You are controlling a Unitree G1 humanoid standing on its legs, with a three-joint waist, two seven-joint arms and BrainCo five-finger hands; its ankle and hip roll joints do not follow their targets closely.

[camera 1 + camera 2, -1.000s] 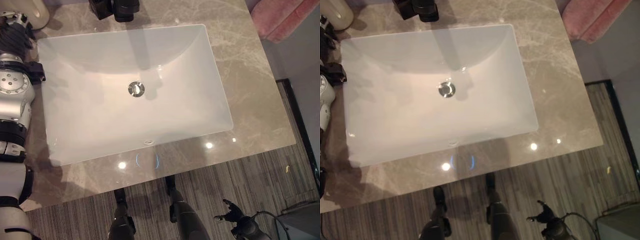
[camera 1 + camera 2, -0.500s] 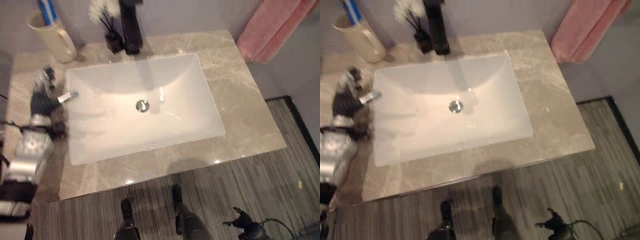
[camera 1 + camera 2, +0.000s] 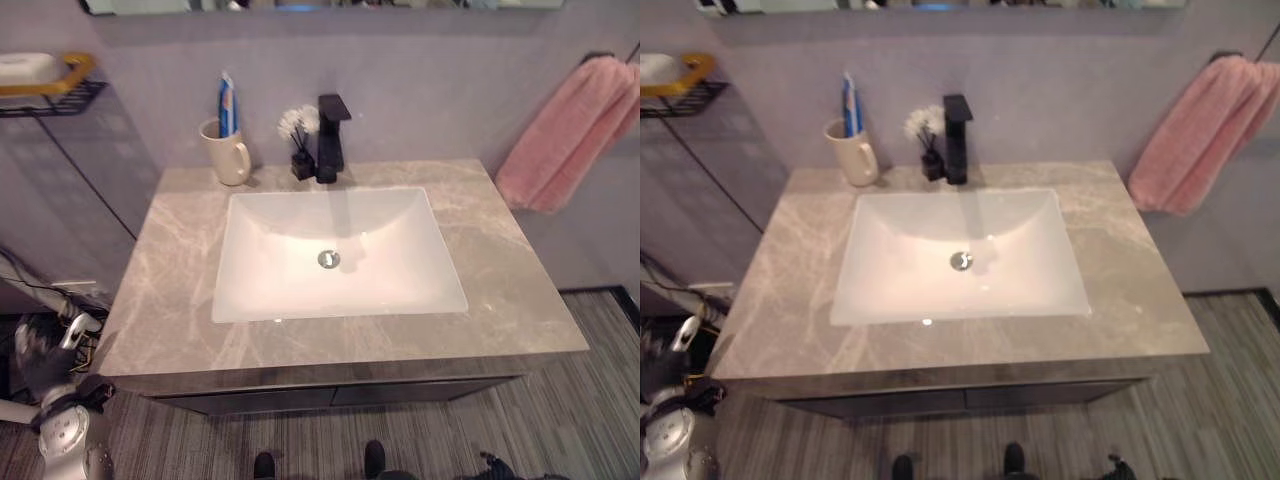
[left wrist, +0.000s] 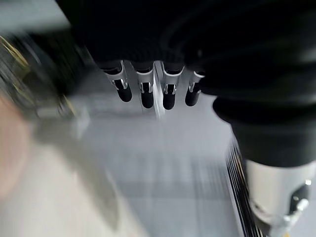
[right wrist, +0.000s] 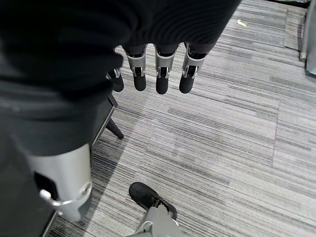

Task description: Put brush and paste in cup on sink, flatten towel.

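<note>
hanging low at the far left, beside the counter's (image 3: 180, 320) edge, left hand (image 3: 40, 355) with fingers (image 4: 143, 94) relaxed and straight, nothing held; well apart, up and to the right at the counter's back left corner, cup (image 3: 228, 155) with brush and paste (image 3: 226, 105) standing upright inside. further right past the sink (image 3: 335, 255), pink towel (image 3: 570, 135) draped on the wall bar, long axis sloping downward, apparently bunched rather than flat. right hand (image 5: 158, 69) down over the floor, fingers loosely extended and empty, judged the nearer one for the towel.

Head eyes overlook sink (image 3: 340, 250); right wrist camera faces floor (image 5: 222, 128).
</note>
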